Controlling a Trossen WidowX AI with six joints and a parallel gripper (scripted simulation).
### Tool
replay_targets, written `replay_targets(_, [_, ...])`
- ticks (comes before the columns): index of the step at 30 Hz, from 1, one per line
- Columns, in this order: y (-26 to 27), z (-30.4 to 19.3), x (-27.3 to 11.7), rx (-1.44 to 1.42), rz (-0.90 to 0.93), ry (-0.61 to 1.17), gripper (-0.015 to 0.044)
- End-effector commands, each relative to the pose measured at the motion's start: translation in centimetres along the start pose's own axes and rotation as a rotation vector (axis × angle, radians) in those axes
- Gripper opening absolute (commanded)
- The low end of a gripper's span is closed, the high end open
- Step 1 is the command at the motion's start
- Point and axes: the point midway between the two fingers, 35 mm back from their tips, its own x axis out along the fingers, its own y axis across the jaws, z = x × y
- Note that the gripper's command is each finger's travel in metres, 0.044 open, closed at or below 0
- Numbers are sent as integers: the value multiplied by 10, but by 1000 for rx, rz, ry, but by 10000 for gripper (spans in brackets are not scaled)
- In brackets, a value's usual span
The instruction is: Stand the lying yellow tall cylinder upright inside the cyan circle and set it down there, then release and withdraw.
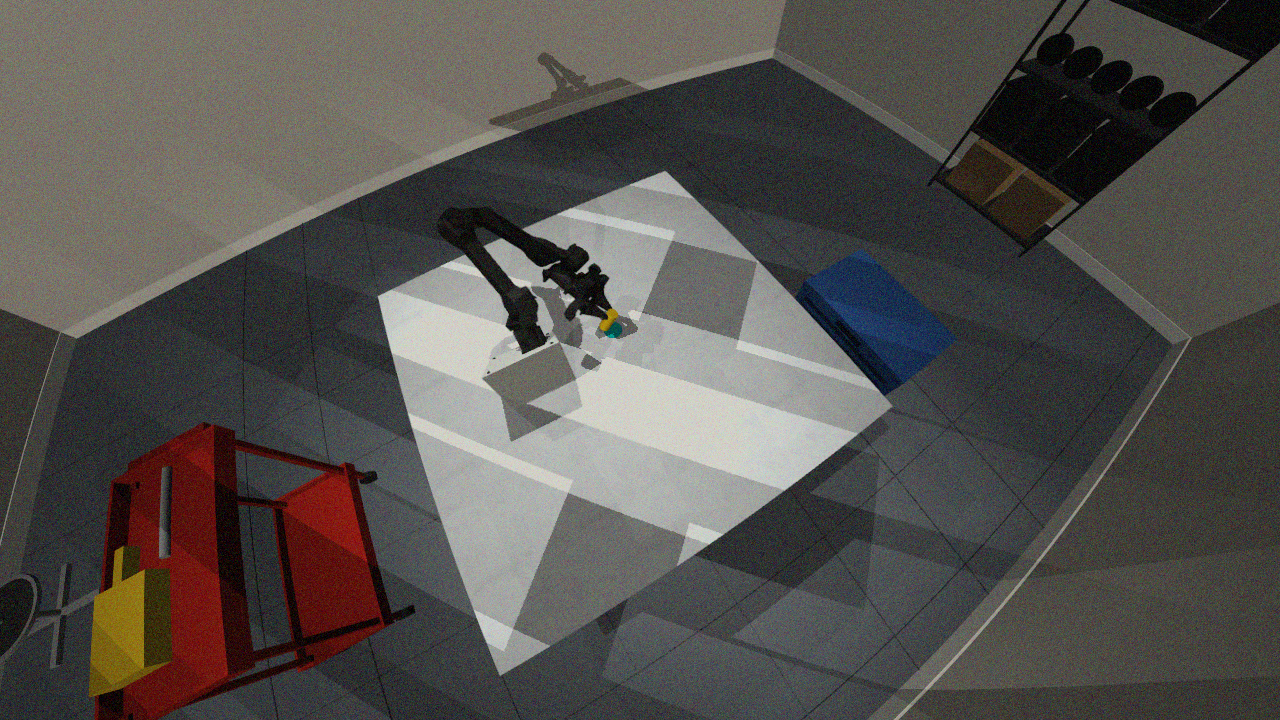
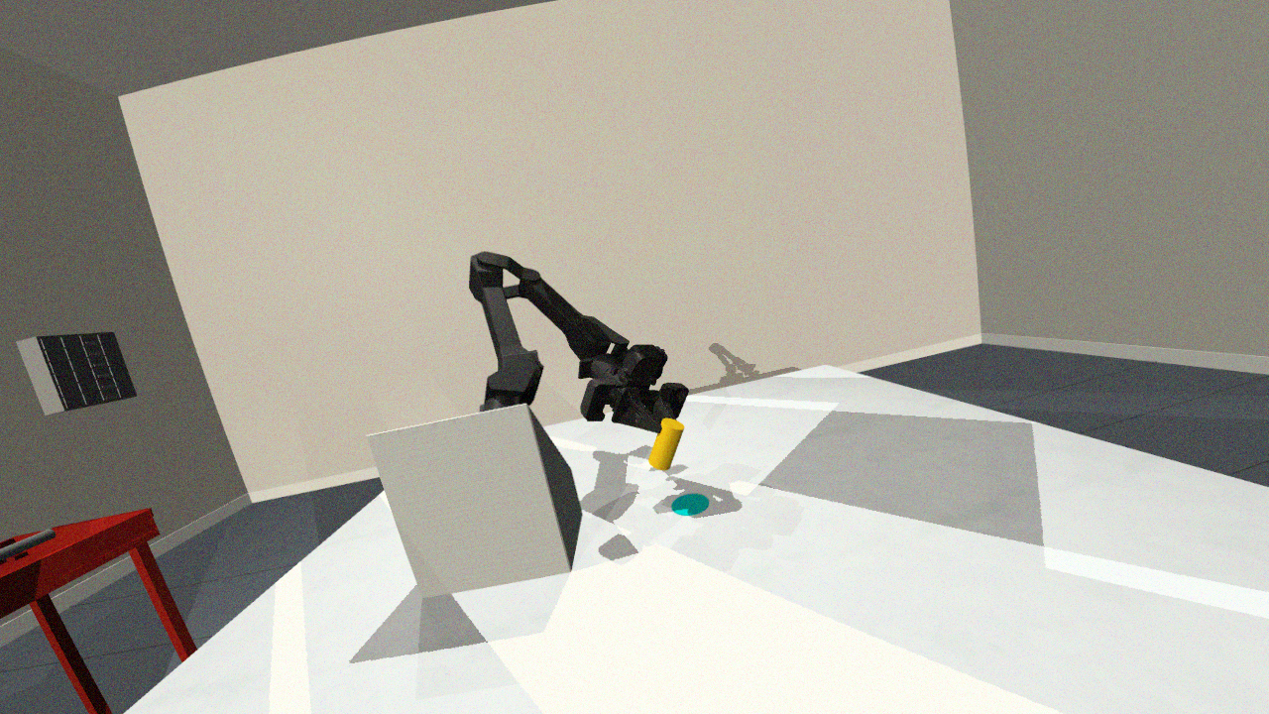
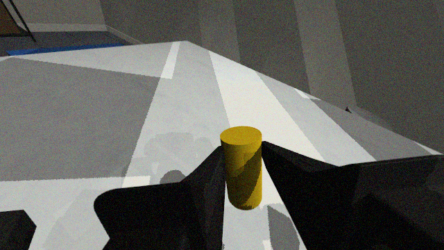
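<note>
My gripper (image 3: 241, 148) (image 2: 665, 427) is shut on the yellow tall cylinder (image 3: 243, 167) (image 2: 665, 445) (image 1: 609, 318), with one finger on each side near its upper end. The cylinder is held above the table, close to upright but still leaning, its top towards the right in the exterior view. The cyan circle (image 2: 690, 504) (image 1: 614, 330) is flat on the table; in the exterior view it shows below and a little right of the cylinder's lower end. The circle is not seen in the wrist view, and in the top view the cylinder covers part of it.
A grey box-shaped block (image 2: 470, 506) (image 1: 534, 380) is at the arm's base, left of the circle. The white table top (image 1: 671, 402) (image 2: 753, 621) carries shadows of the arm. A blue box (image 1: 877, 317) and a red cart (image 1: 179, 537) are beyond the table's edges.
</note>
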Motion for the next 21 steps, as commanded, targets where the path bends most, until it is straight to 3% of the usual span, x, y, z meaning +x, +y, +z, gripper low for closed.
replay_targets(1, [0, 1, -2, 20, 15, -27, 105])
replay_targets(21, [5, 5, -10, 95, 96, -135, 105])
